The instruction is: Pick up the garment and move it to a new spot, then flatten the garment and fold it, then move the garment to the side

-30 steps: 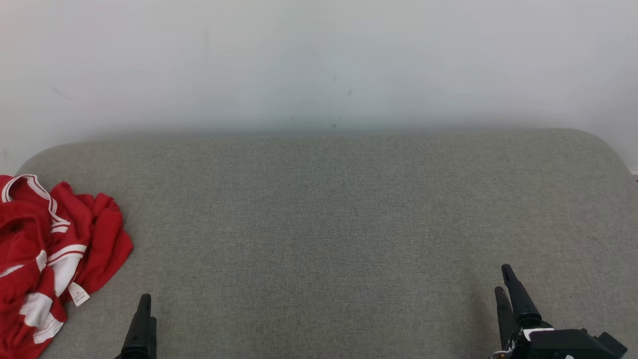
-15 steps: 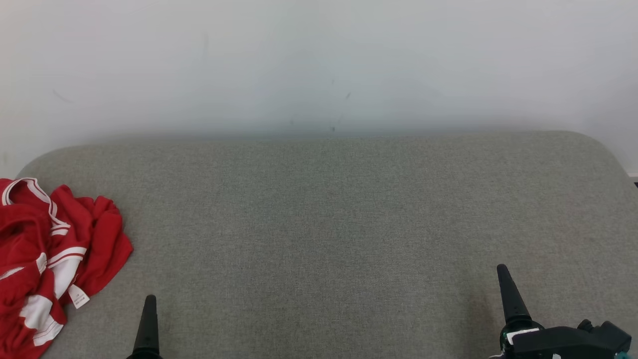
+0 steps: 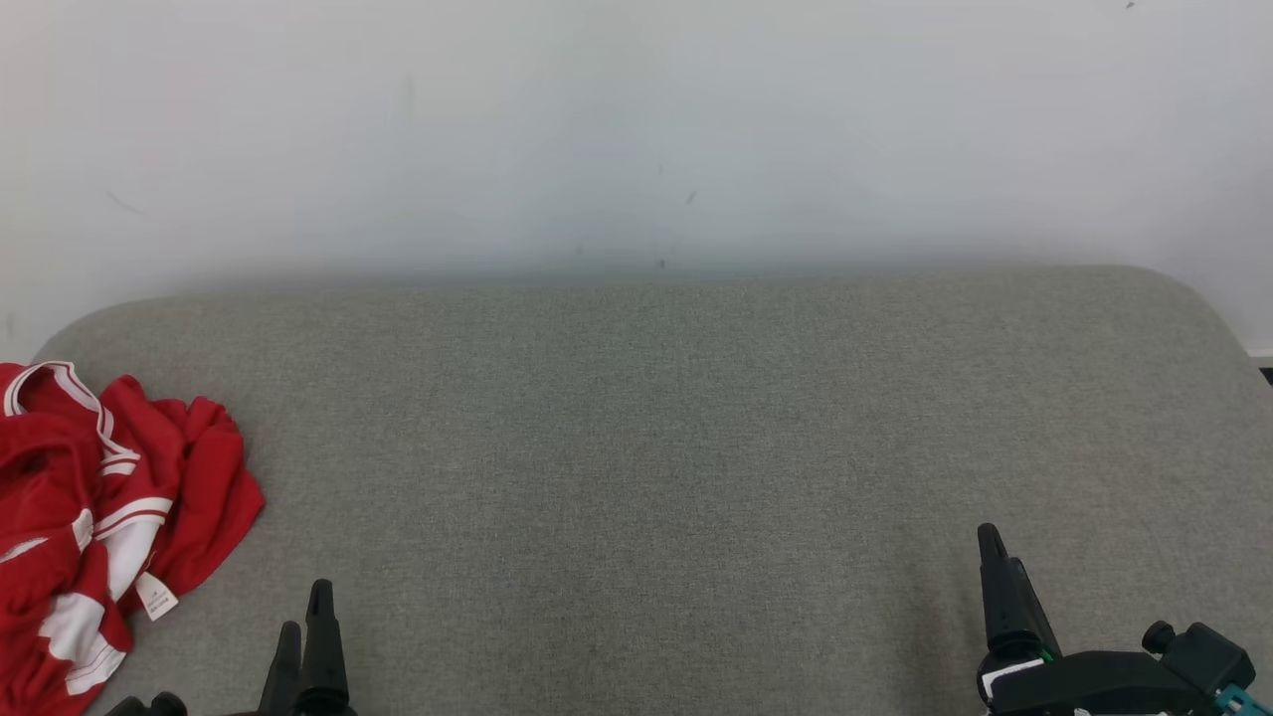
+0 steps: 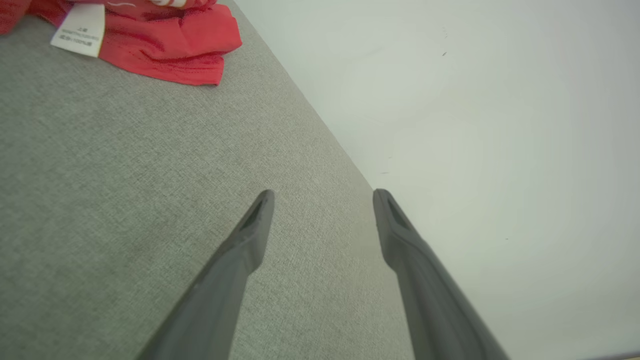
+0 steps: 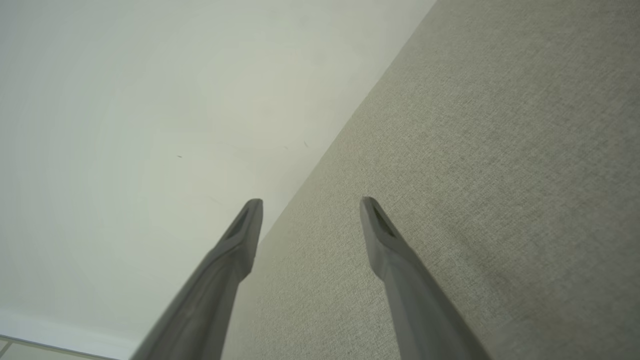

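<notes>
- Your garment point(image 3: 109, 517) is a crumpled red heap with white stripes, lying at the far left of the grey fabric-covered counter point(image 3: 676, 438). The left edge of the head view cuts it off, so you cannot tell how far it runs that way.
- The left claw point(image 4: 322, 192) is spread wide and has nothing in it. It hangs over bare fabric.
- The right claw point(image 5: 310, 202) is also spread wide and empty. It is at the opposite end, well apart from the cloth.
- The left arm is clearly the nearer one. In the head view the heap lies to the left of its fingers and a little farther from you. In the left wrist view the red hem sits up and left of the fingertips, not between them.
- The heap has no clean long axis. Roughly, it stretches from the near edge toward the wall point(image 3: 636, 129), and its white label point(image 3: 157, 595) is on the side facing the left claw.
- You will likely need to swing the left claw leftward and turn it onto the nearest fold before closing. The middle of the counter looks like a good place to set the garment down.
</notes>
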Available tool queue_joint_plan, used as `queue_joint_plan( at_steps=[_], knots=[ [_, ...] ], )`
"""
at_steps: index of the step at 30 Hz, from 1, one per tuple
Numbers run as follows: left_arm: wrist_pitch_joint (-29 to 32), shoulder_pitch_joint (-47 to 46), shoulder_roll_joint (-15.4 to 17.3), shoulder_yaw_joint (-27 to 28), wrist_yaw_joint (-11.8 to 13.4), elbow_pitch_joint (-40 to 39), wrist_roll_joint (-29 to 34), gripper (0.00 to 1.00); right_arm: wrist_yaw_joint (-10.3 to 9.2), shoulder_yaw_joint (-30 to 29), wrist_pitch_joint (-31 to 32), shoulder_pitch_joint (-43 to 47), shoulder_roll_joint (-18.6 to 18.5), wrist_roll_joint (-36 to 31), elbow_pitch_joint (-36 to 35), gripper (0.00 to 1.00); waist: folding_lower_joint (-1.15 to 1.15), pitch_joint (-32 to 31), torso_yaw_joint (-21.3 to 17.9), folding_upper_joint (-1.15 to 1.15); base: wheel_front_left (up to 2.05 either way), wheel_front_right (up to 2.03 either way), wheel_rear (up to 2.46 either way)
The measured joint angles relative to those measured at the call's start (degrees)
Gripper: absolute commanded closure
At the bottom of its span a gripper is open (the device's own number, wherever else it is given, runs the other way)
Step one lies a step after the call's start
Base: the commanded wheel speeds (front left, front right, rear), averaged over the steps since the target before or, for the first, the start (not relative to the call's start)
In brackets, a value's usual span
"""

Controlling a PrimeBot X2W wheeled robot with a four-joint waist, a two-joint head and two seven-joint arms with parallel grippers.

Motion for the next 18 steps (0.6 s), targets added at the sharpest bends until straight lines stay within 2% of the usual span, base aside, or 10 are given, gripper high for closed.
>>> queue_joint_plan(
  at_steps=[18],
  knots=[
    [-3.1,0.0,0.4,-3.3,0.7,0.1,20.9,0.0,0.0,0.2,-2.5,0.0,0.0,-16.1,1.8,0.0,0.0,-0.8,0.4,0.0,0.0,0.0,0.0]
  ],
)
